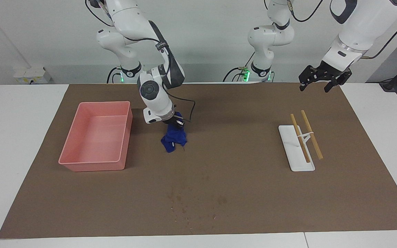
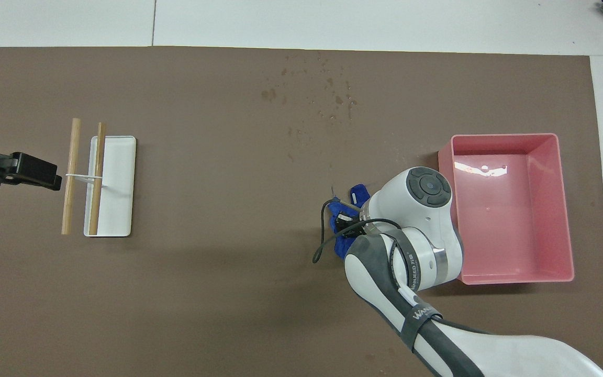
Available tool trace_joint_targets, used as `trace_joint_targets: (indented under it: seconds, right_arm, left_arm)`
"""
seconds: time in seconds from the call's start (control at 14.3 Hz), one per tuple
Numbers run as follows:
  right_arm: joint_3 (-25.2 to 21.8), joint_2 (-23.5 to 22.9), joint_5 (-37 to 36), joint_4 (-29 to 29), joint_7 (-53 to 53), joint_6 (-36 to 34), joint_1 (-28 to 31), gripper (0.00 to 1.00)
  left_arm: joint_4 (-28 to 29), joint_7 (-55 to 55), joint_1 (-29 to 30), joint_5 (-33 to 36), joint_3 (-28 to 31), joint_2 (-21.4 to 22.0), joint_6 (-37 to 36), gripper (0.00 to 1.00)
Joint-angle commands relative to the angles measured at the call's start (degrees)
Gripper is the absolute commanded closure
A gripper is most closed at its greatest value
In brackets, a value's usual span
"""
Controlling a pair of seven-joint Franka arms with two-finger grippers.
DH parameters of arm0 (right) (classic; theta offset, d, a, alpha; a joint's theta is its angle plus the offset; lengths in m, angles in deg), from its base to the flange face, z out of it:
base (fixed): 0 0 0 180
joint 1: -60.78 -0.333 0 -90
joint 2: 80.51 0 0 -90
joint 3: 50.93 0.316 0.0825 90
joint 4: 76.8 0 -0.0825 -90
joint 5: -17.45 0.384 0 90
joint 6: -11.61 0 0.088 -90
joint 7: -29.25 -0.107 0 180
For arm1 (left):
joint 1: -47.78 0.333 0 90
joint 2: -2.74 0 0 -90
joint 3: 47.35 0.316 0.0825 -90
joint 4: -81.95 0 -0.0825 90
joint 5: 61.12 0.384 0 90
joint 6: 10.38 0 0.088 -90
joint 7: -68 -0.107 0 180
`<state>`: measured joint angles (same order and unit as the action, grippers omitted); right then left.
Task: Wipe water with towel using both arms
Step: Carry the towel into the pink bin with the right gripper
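About midway between the mat's (image 1: 240,193) near and far edges, the left gripper (image 1: 323,80) hangs in the air over the left arm's end, its fingers spread apart and holding nothing; that arm waits. A little closer to the middle of the mat lies a white rack (image 1: 296,150) with two wooden sticks (image 1: 311,134) resting across it. Toward the right arm's end, the right gripper (image 1: 174,122) has its fingers clamped on the top of the blue towel (image 1: 173,139), which hangs from it in a lumpy bunch, its lower folds at the mat or just above it; I cannot tell whether they touch. Just beside the towel, nearer the right arm's end of the table, sits the pink tray (image 1: 68,162). Farthest from the robots, close to the mat's far edge and about midway along it, the water (image 1: 193,203) shows as a faint damp patch of darker specks, well apart from the towel.
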<state>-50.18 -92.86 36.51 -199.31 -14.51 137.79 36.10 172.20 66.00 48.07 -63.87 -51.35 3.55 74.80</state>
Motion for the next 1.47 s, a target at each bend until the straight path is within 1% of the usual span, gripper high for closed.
trace_joint_targets:
  seconds: [0.0, 0.14, 0.35, 0.56, 0.7, 0.98, 1.19, 1.26, 1.4]
  right_arm:
    - [0.0, 4.5, -0.8, -0.4, -0.8, -4.3, 2.4, 1.0]
    - [0.0, 7.2, -1.1, 2.1, -0.6, -7.8, 4.5, 1.0]
    - [0.0, 12.6, -2.5, 5.4, -0.4, -13.8, 8.8, 1.0]
    - [0.0, 18.0, -4.1, 5.8, 1.0, -17.6, 14.1, 1.0]
    - [0.0, 19.5, -6.3, 5.9, 4.4, -18.9, 17.2, 1.0]
    - [0.1, 19.6, -9.5, 5.8, 13.6, -18.8, 24.5, 1.0]
    - [0.2, 19.2, -11.2, 3.6, 18.6, -18.7, 28.2, 1.0]
    - [0.2, 18.7, -11.7, 3.0, 20.7, -18.6, 29.3, 1.0]
    - [0.3, 15.4, -11.9, 1.7, 25.1, -17.8, 32.3, 1.0]
  left_arm:
    - [1.4, -0.5, 0.7, -0.2, -0.2, 0.9, 0.8, 0.0]
    - [1.5, -0.6, 0.7, -0.2, -0.1, 0.9, 0.7, 0.0]
    - [1.5, -0.6, 0.7, -0.2, -0.1, 0.9, 0.7, 0.0]
    - [1.5, -0.6, 0.6, -0.2, -0.1, 0.9, 0.7, 0.0]
    - [1.5, -0.6, 0.6, -0.2, -0.1, 0.9, 0.7, 0.0]
    - [1.5, -0.6, 0.6, -0.2, -0.1, 0.9, 0.7, 0.0]
    - [1.5, -0.6, 0.6, -0.2, -0.1, 0.9, 0.7, 0.0]
    - [1.5, -0.6, 0.6, -0.2, -0.1, 0.9, 0.7, 0.0]
    - [1.5, -0.6, 0.6, -0.2, -0.1, 0.9, 0.7, 0.0]
